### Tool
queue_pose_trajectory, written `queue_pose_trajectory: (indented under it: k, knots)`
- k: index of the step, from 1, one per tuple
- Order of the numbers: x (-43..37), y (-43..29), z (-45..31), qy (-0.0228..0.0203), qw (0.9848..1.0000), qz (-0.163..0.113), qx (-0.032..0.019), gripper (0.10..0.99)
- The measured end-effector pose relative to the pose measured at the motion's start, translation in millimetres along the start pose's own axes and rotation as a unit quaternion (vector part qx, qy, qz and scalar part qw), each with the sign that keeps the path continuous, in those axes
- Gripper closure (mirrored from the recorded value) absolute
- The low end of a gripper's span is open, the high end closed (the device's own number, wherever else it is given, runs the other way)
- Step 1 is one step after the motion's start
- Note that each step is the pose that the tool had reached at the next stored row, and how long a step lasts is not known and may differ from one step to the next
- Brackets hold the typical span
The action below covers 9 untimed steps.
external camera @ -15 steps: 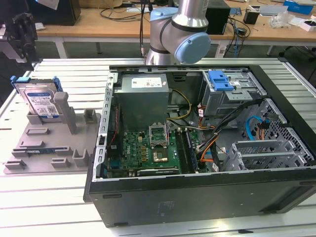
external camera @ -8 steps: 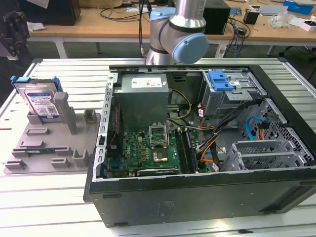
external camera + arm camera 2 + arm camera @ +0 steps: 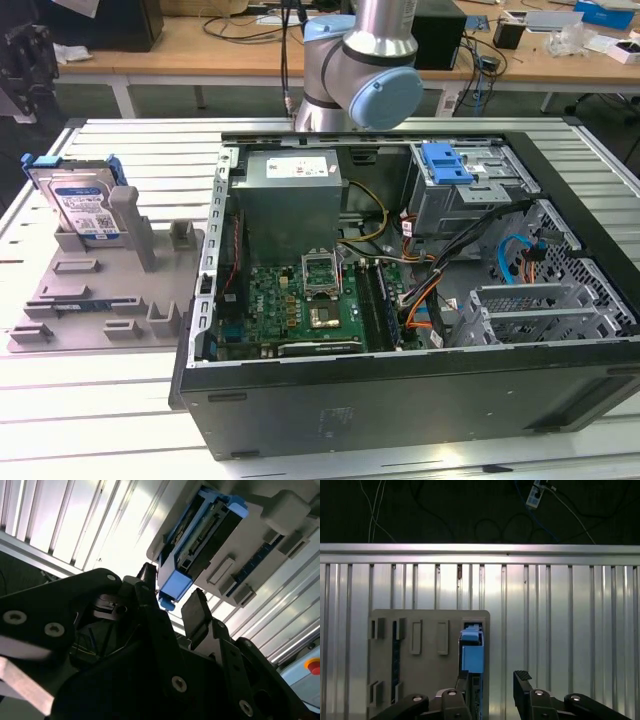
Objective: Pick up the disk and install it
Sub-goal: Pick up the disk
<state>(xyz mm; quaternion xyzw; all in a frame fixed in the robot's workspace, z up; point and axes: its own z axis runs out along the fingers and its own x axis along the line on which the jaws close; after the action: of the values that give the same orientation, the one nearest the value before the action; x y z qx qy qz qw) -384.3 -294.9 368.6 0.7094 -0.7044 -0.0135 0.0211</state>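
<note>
At the exterior view's left, your disk (image 3: 85, 205) stands on edge in its blue carrier, slotted into the back of a grey fixture (image 3: 90, 300) that lies flat on the slatted metal tabletop (image 3: 100, 400), with a tall grey post of the fixture close against its right side. In the first wrist view you look straight down on that fixture, and the gripper (image 3: 495, 687) hangs above it with its two black fingers (image 3: 522, 687) spread and nothing between them. The disk's blue top edge lines up with one finger rather than with the gap. The second wrist view shows the same from a slant: the carrier's blue tab sits just past the fingertips, not touching them. Moving to the middle of the exterior view, the arm (image 3: 365, 75) shows as a grey and pale-blue joint above the far wall of the open computer case (image 3: 400, 400), which lies on its side beside the fixture. Inside it you have the power supply (image 3: 290, 195) at the back, the green motherboard (image 3: 300, 300) below it, and a tangle of cables (image 3: 420, 300) toward the right. Further right, a separate blue bracket (image 3: 445, 162) rests on top of the grey drive cage (image 3: 470, 205), and a black cable crosses the cage's front.
</note>
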Motion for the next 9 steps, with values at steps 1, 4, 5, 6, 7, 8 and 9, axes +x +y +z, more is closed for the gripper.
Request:
queue_pose_trajectory:
  k: [1, 4, 5, 6, 7, 8, 9]
  knots:
    - [1.7, 0.0, 0.1, 0.0, 1.0, 0.0, 0.0, 0.604]
    - [4.0, -0.1, 1.0, 0.0, 1.0, 0.0, 0.0001, 0.604]
    - [4.1, 0.0, 1.6, 0.0, 1.0, 0.0, 0.0, 0.604]
    - [4.1, -0.1, 2.5, 0.0, 1.0, 0.0, 0.0, 0.604]
    - [4.2, -0.2, 3.3, 0.0, 1.0, 0.0, 0.0, 0.604]
    - [4.2, -0.2, 3.7, 0.0, 1.0, 0.0, 0.0, 0.604]
    - [4.3, -0.2, 4.3, 0.0, 1.0, 0.0, 0.0, 0.604]
